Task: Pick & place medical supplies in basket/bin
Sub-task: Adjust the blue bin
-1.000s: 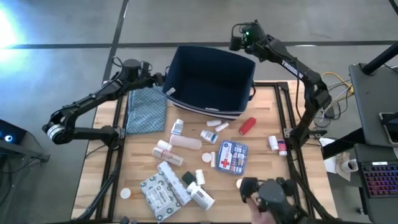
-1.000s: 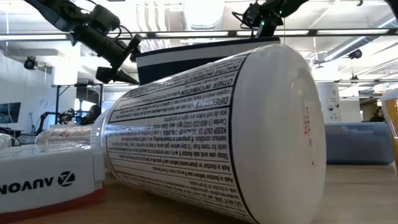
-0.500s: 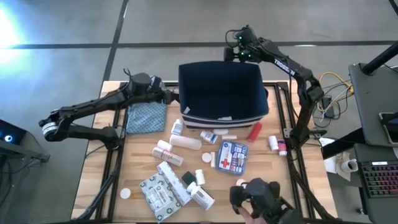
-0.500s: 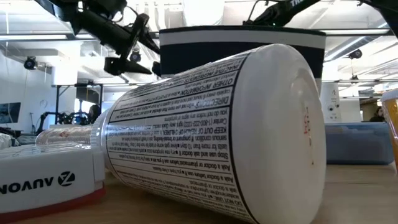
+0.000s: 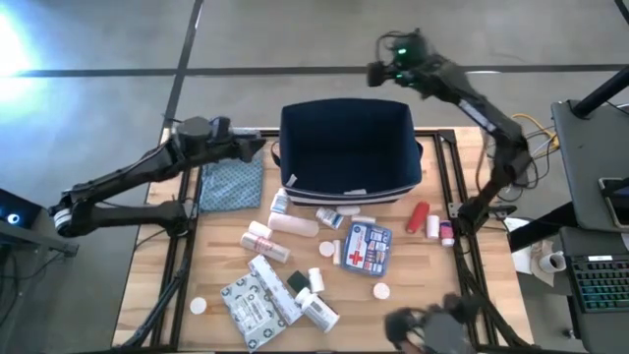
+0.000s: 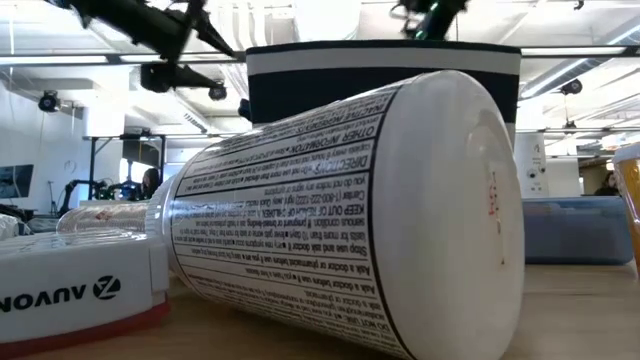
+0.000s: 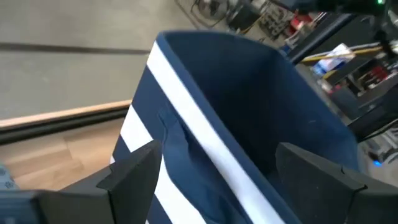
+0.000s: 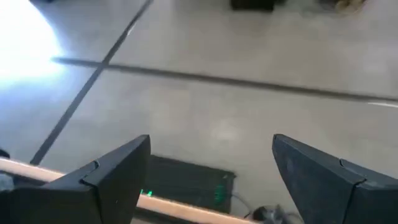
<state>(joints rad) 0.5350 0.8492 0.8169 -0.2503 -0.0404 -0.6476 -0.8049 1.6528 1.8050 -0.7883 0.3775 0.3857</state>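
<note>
L gripper (image 5: 257, 147) has its fingers spread wide, nothing between them, hanging just off the left wall of the navy bin (image 5: 346, 128); the wrist view shows both fingers (image 7: 134, 177) straddling that wall's white stripe without clear contact. R gripper (image 5: 376, 74) is also spread wide and empty, up past the bin's far wall, over the floor beyond the table (image 5: 472, 256); the bin sits below and toward the table from it. Supplies lie on the table in front of the bin: first-aid box (image 5: 367, 248) w/ red cross, red bottle (image 5: 418, 214), grey-white packets (image 5: 254, 301), white pill bottles (image 5: 316, 310). Blue patterned cloth (image 5: 232, 184) lies under the L arm. In the low view a white bottle (image 6: 350, 210) lies on its side, label reading "DIRECTIONS"; beside it a box (image 6: 80, 285) prints "AUVON", upside down.
</note>
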